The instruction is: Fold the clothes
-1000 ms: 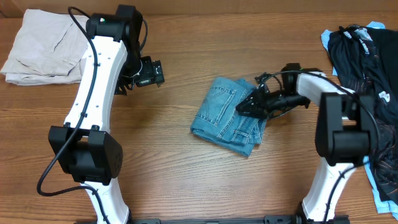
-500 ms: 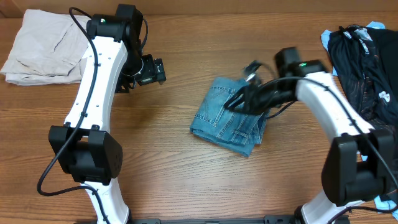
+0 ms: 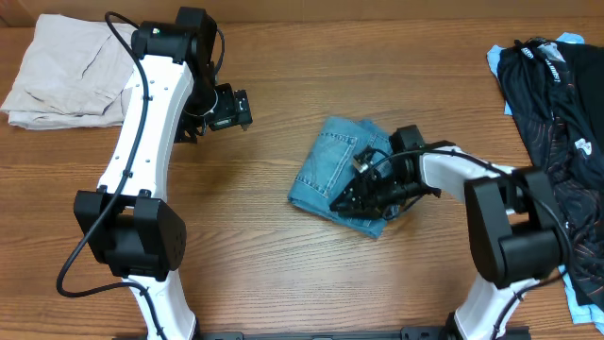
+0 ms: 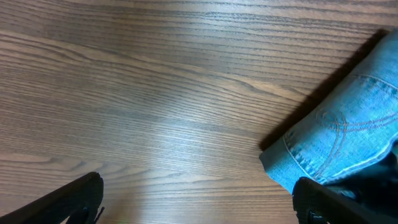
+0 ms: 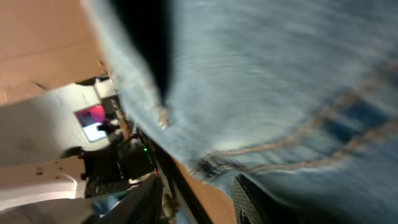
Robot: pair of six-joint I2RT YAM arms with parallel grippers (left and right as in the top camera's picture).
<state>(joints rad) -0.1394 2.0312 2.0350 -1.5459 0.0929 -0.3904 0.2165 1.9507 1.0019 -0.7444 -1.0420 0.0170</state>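
Observation:
The clothes, light blue jeans, lie folded into a small bundle in the middle of the table. My right gripper is low over the bundle's near right part. In the right wrist view blurred denim fills most of the picture, and the right gripper has its jaws apart, with bare wood and a denim edge between them. My left gripper hangs open over bare wood to the left of the jeans. In the left wrist view, a stitched corner of the jeans lies beyond the right fingertip.
A folded beige garment lies at the far left corner. A heap of dark clothes over a light blue cloth fills the right edge. Bare wood surrounds the jeans.
My right arm has swung from the jeans' right edge across the bundle to its near side, and its jaws have widened a little. The left arm has not moved.

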